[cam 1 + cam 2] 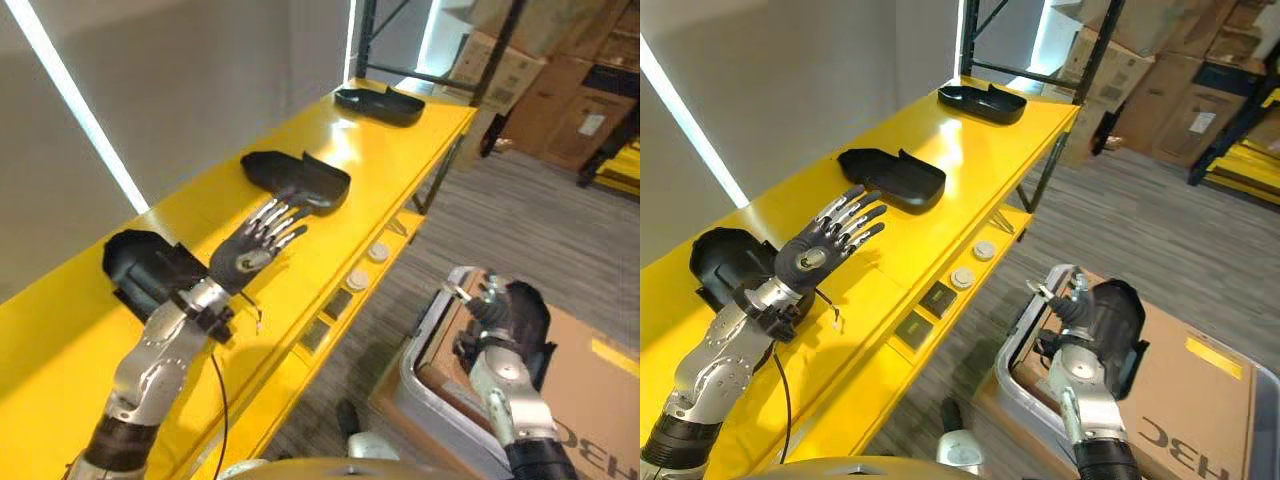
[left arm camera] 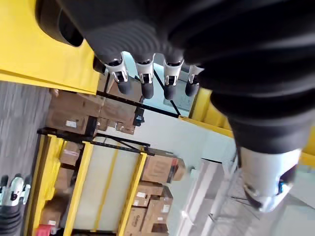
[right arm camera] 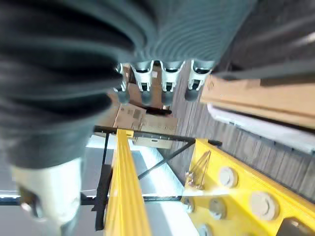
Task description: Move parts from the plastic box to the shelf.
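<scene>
left hand (image 1: 252, 250) open above shelf (image 1: 400, 140), just short of middle part (image 1: 297, 178).

Stacked cardboard boxes (image 1: 560, 90), grey floor (image 1: 500, 220)

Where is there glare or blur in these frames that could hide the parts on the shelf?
Left eye view: a glossy highlight on the yellow shelf near the far black part; the middle black part and the left hand read clearly. Right wrist view: the right hand is soft and blurred up close.
</scene>
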Available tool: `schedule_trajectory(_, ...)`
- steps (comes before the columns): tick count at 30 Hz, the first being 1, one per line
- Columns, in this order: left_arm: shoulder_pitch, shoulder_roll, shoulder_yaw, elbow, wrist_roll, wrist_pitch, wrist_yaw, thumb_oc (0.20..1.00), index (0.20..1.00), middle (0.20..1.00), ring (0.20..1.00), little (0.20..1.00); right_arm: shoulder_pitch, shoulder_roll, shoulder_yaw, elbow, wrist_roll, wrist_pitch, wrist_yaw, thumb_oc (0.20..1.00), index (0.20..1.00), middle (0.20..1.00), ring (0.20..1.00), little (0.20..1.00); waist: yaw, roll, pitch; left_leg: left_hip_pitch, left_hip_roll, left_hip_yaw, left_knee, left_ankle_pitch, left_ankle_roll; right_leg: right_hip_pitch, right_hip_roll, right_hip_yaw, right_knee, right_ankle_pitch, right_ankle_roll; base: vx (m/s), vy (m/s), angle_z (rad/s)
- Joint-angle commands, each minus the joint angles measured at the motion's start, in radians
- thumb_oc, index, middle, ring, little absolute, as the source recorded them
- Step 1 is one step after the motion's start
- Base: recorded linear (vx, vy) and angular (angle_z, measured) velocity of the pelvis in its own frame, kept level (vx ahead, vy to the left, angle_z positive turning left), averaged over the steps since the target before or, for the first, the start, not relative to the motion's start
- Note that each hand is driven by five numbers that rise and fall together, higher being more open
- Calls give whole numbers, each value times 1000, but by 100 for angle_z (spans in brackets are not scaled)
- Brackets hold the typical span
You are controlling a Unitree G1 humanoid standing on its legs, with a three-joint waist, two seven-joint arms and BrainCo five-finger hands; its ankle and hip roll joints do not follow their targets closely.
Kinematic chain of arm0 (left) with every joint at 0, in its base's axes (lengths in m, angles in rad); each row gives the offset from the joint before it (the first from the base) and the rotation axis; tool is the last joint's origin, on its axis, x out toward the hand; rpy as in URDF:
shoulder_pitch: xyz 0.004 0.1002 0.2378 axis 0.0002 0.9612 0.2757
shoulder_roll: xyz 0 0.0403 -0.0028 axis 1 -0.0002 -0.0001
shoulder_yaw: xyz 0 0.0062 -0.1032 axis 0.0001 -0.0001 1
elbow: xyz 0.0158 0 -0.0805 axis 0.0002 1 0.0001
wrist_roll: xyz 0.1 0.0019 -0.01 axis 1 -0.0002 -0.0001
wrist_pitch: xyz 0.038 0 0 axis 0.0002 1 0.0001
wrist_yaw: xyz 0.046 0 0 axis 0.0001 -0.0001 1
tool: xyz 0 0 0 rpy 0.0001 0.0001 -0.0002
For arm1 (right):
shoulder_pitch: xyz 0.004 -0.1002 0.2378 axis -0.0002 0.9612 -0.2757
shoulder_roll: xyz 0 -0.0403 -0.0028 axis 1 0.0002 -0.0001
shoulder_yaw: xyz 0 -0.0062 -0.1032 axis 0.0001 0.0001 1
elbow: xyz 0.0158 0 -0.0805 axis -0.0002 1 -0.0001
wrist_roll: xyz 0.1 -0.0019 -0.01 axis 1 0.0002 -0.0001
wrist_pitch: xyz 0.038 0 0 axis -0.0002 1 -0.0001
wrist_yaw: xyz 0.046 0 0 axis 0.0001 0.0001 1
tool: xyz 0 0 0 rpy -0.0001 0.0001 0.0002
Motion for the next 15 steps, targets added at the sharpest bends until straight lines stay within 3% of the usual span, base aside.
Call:
schedule_trajectory(1,-38,9,24,-42,-46,-123,51,1000,1000,1000,1000,1000,-59,-83,-52,-108,-4,-85,-14,1000,1000,1000,1000,1000,3,52,42,15,24,38,36,-56,-24,53,11,-21,-3,-14,22,-183,212,-43)
schedule_trajectory(3,-55,4,20,-42,-56,-150,90,1000,1000,1000,1000,1000,-56,-92,-69,-160,-12,-90,-1,1000,1000,1000,1000,1000,-12,55,50,23,19,48,27,-54,-20,30,5,-22,-3,8,32,-110,129,-41)
schedule_trajectory(4,-66,-5,22,-53,-18,-202,166,1000,1000,1000,1000,1000,-58,-94,-81,-215,-5,-96,51,1000,1000,1000,1000,1000,-29,58,68,47,16,77,17,-64,-18,-17,-13,-79,-1,44,58,-109,87,-61)
schedule_trajectory(6,-63,-3,25,-59,1,-219,195,1000,1000,1000,1000,1000,-58,-92,-80,-238,-9,-101,71,1000,1000,1000,1000,1000,-29,56,80,58,16,108,10,-63,-19,-34,-22,-128,12,63,69,-104,62,-108)
schedule_trajectory(8,-36,-8,43,-87,14,-241,231,1000,1000,1000,1000,1000,-65,-88,-54,-300,-28,-105,86,1000,1000,1000,1000,1000,-7,54,104,86,19,210,-22,-51,-20,-49,-57,-290,98,81,83,-169,22,-113)
schedule_trajectory(11,-29,9,32,-110,16,-261,238,1000,1000,1000,1000,1000,-84,-86,-21,-340,-66,-115,49,1000,1000,1000,1000,1000,7,72,101,95,36,293,-83,-23,-5,-42,-107,-375,233,49,80,-203,-7,-167)
schedule_trajectory(15,-80,15,-27,-113,27,-261,278,1000,1000,1000,1000,1000,-111,-68,16,-343,-94,-116,-9,1000,1000,1000,1000,1000,14,80,80,71,60,339,-96,-14,-4,33,-166,-426,238,17,78,-80,-116,-80)
